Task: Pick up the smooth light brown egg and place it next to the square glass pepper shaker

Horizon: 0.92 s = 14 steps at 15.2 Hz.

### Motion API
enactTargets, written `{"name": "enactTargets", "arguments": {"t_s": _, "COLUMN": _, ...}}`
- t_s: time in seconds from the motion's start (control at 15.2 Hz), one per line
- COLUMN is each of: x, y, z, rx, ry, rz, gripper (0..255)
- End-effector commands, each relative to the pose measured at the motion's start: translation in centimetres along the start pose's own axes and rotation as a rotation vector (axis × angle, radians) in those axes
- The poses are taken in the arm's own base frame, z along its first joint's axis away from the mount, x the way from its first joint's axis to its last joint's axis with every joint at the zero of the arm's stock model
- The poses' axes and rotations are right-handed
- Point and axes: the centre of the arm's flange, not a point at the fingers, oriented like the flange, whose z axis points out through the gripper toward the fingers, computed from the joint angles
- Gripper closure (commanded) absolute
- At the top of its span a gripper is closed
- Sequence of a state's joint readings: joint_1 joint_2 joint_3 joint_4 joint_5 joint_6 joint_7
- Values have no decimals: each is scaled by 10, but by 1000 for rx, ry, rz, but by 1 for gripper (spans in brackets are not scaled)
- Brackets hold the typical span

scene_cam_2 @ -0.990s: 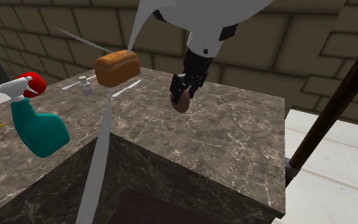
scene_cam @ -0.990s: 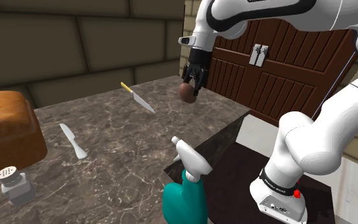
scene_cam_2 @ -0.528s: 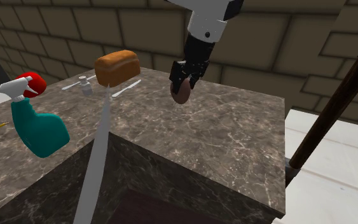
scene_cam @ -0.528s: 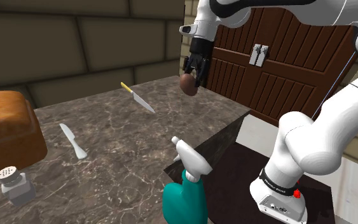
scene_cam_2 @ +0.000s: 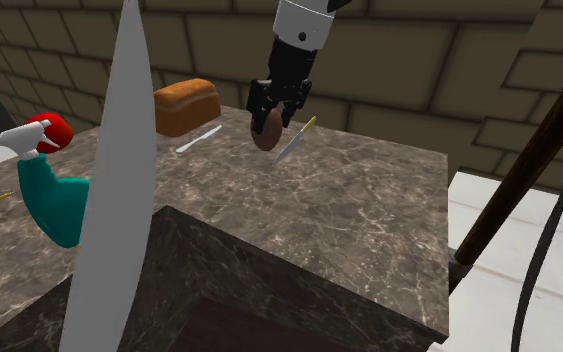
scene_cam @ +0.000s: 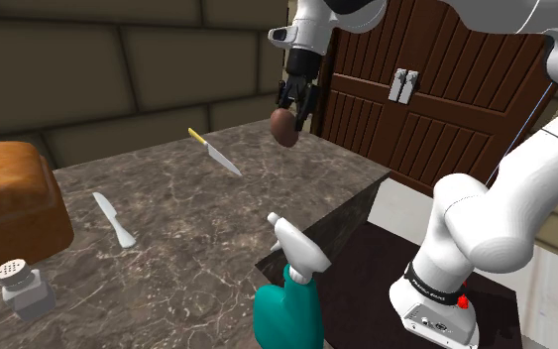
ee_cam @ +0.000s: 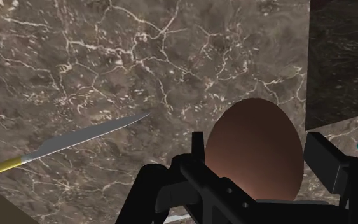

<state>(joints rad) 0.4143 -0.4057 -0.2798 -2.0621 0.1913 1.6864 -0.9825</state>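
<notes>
I have the egg (scene_cam: 284, 127) clamped between the two black fingers of the gripper (ee_cam: 260, 151), hanging in the air well above the far end of the marble counter (scene_cam: 167, 253), so nothing supports it but the squeeze. It is a smooth, matte, reddish-brown oval, and I judge it light, brittle and slippery. The pads bear on its wide middle, which I think is the right hold, since gripping nearer either end would tend to squirt it out. More force would risk a crack, so I would leave the pressure alone and move gently. In the shoulder view the pepper shaker (scene_cam: 21, 286) sits far off at about eight o'clock from the egg: a squarish pale grey body with a round perforated cap, no glass look to it. A crusty brown loaf (scene_cam: 14, 203) stands just beside it at twelve o'clock, and a white knife (scene_cam: 113, 220) lies at its two o'clock. A yellow-handled knife (scene_cam: 217, 152) with a bright blade lies on the veined stone at the egg's eight o'clock. On that hard top the egg may roll, so I would set it down low.
</notes>
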Motion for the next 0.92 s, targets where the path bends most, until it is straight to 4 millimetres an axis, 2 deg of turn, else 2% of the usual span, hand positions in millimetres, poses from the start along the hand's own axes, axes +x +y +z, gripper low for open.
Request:
{"name": "enactTargets", "arguments": {"t_s": 0.0, "x": 24, "y": -9, "z": 6, "rx": 0, "ry": 1, "rz": 1, "gripper": 255}}
{"name": "enactTargets", "arguments": {"t_s": 0.86, "x": 179, "y": -64, "z": 56, "rx": 0, "ry": 1, "rz": 1, "gripper": 255}}
